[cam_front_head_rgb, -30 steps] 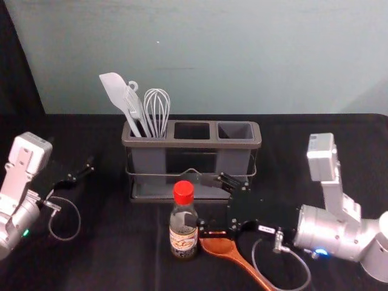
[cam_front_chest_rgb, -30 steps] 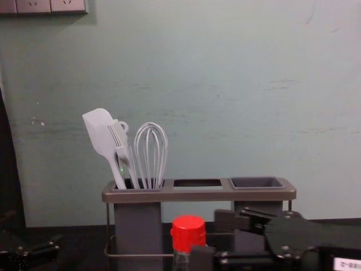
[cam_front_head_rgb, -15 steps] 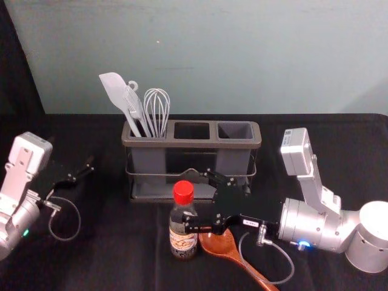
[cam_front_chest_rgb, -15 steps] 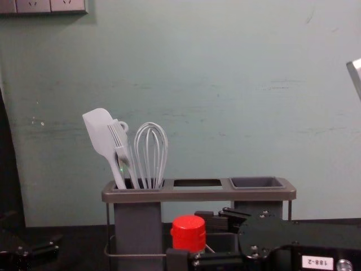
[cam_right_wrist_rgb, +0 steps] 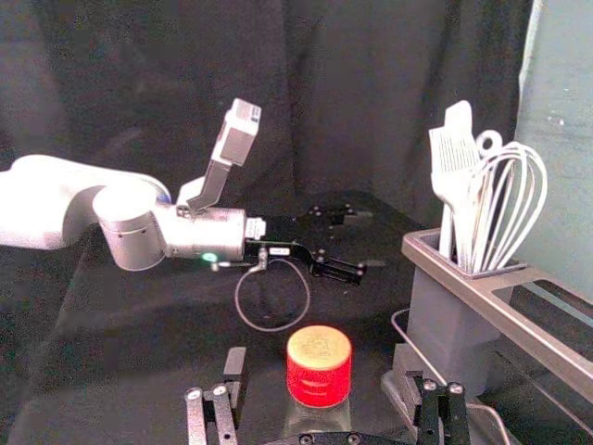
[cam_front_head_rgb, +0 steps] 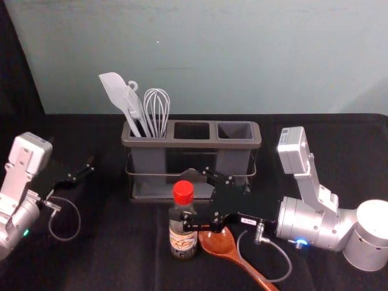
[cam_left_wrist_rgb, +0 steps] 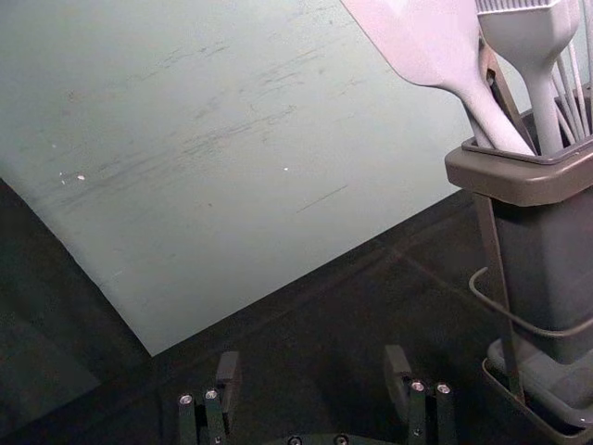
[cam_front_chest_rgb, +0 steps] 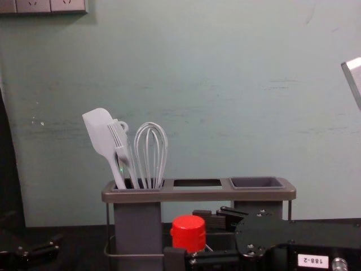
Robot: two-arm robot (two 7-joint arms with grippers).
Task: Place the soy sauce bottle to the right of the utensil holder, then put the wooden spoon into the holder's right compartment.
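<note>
The soy sauce bottle [cam_front_head_rgb: 183, 241] stands upright in front of the utensil holder [cam_front_head_rgb: 193, 144], its red cap [cam_right_wrist_rgb: 319, 363] between the fingers of my right gripper [cam_front_head_rgb: 185, 195]. That right gripper [cam_right_wrist_rgb: 321, 367] is open, one finger on each side of the bottle; contact cannot be made out. The wooden spoon [cam_front_head_rgb: 219, 244] lies beside the bottle, its bowl partly under the right gripper and its handle running toward the near right. At the left, my left gripper [cam_front_head_rgb: 91, 167] is parked; in its wrist view this left gripper [cam_left_wrist_rgb: 313, 369] stands open and holds nothing.
A white spatula [cam_front_head_rgb: 113, 90], a brush and a whisk [cam_front_head_rgb: 157, 109] stand in the holder's left compartment. The right compartment [cam_front_head_rgb: 235, 131] has nothing in it. A wall [cam_front_chest_rgb: 225, 84] rises behind the dark-covered table [cam_front_head_rgb: 121, 260].
My right gripper has moved left, and its fingers have come around the bottle's upper part. It has shifted only slightly over the last half second. The left arm, bottle and spoon have stayed put.
</note>
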